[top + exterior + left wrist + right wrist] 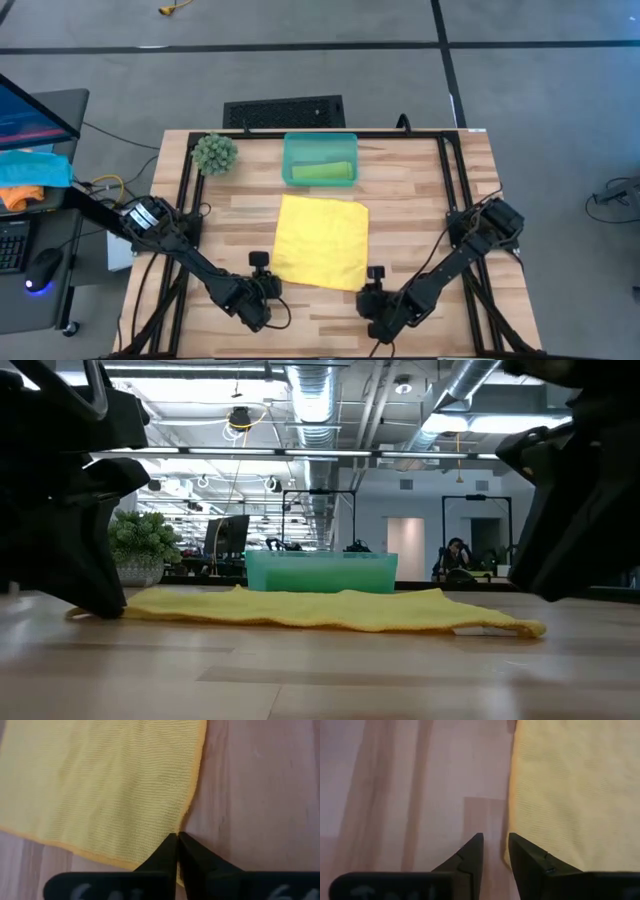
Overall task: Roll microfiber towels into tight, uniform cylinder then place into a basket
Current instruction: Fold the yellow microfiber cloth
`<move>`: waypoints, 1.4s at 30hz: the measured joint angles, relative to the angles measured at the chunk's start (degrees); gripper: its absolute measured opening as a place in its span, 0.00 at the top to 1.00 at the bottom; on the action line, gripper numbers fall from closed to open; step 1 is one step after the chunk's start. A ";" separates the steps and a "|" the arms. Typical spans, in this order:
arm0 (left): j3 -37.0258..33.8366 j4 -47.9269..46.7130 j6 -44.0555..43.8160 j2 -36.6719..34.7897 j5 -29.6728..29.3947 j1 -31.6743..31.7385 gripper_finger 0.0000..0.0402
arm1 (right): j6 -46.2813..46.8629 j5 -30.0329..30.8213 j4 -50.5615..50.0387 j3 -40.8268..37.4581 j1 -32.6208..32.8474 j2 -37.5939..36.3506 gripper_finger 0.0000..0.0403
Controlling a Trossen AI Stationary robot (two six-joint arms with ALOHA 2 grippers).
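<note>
Left gripper (177, 837) is pinched on your yellow towel (322, 240) edge; right gripper (495, 840) sits parted beside it.

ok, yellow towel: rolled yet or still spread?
Spread. The yellow towel lies flat and open on the table, no roll started; the low view shows only slight ripples.

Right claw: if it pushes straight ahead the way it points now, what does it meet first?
Probably the yellow towel: the right claw stands open at its edge, one finger already over the cloth. Depth is unclear.
</note>
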 joint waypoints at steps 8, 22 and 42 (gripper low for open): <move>1.06 -0.09 -0.15 0.19 -0.13 -0.52 1.00 | -0.14 -0.01 -1.92 2.31 0.11 -0.11 0.58; 1.96 0.78 -1.79 0.16 0.84 -2.10 1.00 | -3.56 -1.52 -4.69 0.11 -4.22 1.09 0.43; 2.05 0.90 -2.87 0.03 0.94 -2.10 1.00 | -0.09 -8.99 -5.35 0.22 -8.27 1.07 0.87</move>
